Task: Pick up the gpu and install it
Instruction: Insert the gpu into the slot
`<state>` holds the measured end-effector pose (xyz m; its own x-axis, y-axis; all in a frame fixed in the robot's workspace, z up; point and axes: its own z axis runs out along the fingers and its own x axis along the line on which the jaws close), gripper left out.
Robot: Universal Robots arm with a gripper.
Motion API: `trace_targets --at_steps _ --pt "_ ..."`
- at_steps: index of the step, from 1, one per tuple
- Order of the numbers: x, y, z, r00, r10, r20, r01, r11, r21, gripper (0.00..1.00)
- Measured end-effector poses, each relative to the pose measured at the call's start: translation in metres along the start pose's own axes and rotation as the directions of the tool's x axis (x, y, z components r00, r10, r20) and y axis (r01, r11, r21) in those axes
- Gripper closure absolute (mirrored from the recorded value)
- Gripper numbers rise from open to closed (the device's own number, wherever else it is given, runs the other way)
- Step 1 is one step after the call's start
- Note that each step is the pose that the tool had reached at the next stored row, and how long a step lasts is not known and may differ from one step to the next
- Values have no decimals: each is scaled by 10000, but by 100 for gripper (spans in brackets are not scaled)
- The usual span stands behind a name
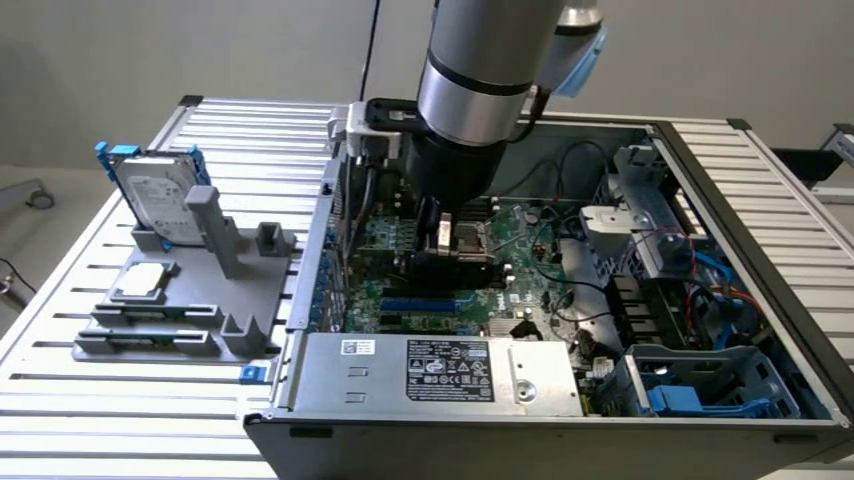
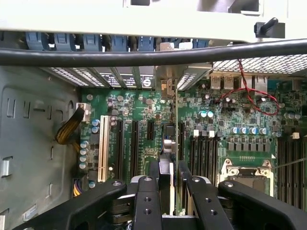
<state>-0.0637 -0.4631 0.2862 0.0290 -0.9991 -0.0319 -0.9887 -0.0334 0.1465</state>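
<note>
While the grey plastic parts rack (image 1: pixel 187 310) sits at the exterior view's left, the black gripper (image 2: pixel 169 167) is inside the open grey computer case (image 1: pixel 467 445). Its fingers are clamped on the thin green gpu with black shroud (image 2: pixel 166 143), which hangs edge-on above the long black motherboard slots (image 2: pixel 134 143). Keeping it upright and parallel to a slot should seat it evenly.

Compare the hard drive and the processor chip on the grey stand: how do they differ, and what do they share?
The hard drive stands upright on edge in the grey stand; the processor chip lies flat on it. The hard drive is larger, with a blue frame; the processor chip is small and square. Both are silver.
</note>
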Motion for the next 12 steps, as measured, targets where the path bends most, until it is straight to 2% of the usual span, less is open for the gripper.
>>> trace_targets --at_steps 12 --pt "2 3 77 10000 -5 8 5 10000 0 73"
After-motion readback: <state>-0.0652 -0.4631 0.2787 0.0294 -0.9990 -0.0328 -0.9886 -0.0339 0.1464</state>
